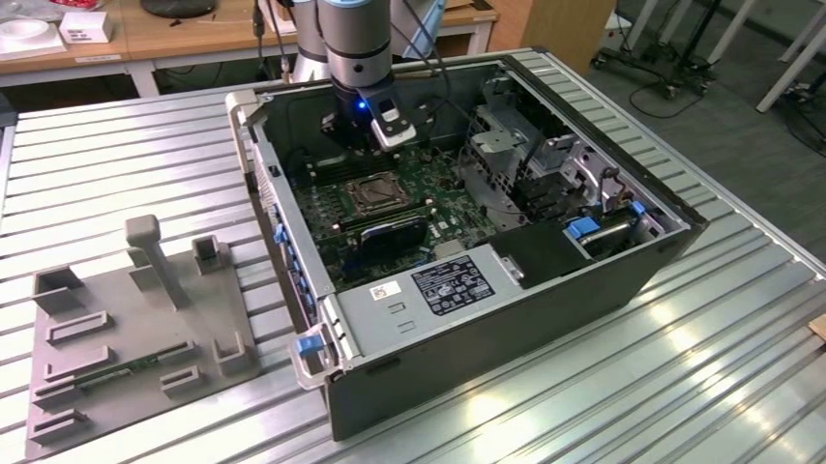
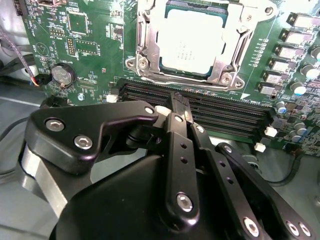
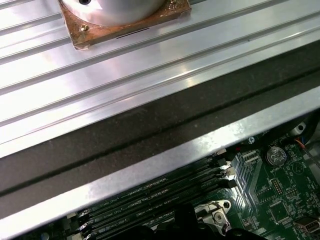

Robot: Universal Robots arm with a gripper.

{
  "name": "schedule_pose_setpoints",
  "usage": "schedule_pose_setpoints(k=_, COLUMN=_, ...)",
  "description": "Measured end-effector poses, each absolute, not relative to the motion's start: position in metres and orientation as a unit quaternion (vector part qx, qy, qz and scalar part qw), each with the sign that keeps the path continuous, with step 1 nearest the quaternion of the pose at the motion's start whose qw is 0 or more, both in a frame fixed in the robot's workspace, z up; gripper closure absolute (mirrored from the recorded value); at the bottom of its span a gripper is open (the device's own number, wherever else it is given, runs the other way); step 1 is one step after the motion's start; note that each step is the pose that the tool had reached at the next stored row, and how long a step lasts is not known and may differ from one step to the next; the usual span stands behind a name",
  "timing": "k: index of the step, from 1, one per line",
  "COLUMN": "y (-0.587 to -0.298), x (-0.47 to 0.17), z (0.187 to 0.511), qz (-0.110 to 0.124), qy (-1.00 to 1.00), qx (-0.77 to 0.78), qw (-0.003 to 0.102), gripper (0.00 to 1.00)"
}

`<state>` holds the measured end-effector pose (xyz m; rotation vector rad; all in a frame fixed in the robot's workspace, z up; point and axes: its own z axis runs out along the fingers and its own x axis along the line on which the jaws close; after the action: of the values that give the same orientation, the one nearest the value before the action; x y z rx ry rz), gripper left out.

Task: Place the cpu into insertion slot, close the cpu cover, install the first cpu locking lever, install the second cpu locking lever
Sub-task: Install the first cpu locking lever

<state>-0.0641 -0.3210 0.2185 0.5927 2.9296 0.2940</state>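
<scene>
Here, open computer case (image 1: 516, 242) lying on a ribbed metal table (image 1: 103, 174), green motherboard (image 1: 387, 208) exposed inside. Arm (image 1: 355, 48) reaching down into the case from the far side, gripper (image 2: 182, 107) poised above the board near the long black memory slots (image 2: 200, 107). Fingers (image 2: 177, 150) pressed together in the second wrist view, tips meeting and holding nothing. Cpu (image 2: 192, 45) seated flat in the insertion slot (image 2: 142, 62), pale silvery top facing up. Cpu cover (image 2: 150, 30) lying down around the chip, square window framing it; locking lever state not discernible. In the exterior view, insertion slot (image 1: 377, 193) near the middle of the board, just in front of the gripper (image 1: 374, 145). Round coin battery (image 2: 62, 74) on the board to one side of the socket. In the first wrist view, case wall edge (image 3: 150, 165) crossing the frame, memory slots (image 3: 150, 200) and the edge of the metal socket frame beyond it. Grey fixture plate (image 1: 130, 329) with upright blocks on the table at the exterior view's left, well apart from the case.
</scene>
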Motion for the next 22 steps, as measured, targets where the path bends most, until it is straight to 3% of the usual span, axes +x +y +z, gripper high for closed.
schedule_pose_setpoints(k=6, y=-0.3209, x=-0.064, z=0.2199, qz=0.095, qy=0.973, qx=0.197, qw=0.069, gripper=0.89)
schedule_pose_setpoints(k=12, y=-0.3209, x=-0.0641, z=0.2199, qz=0.062, qy=0.977, qx=0.195, qw=0.066, gripper=0.89)
schedule_pose_setpoints(k=22, y=-0.3209, x=-0.0637, z=0.2198, qz=0.064, qy=0.982, qx=0.168, qw=0.064, gripper=0.89)
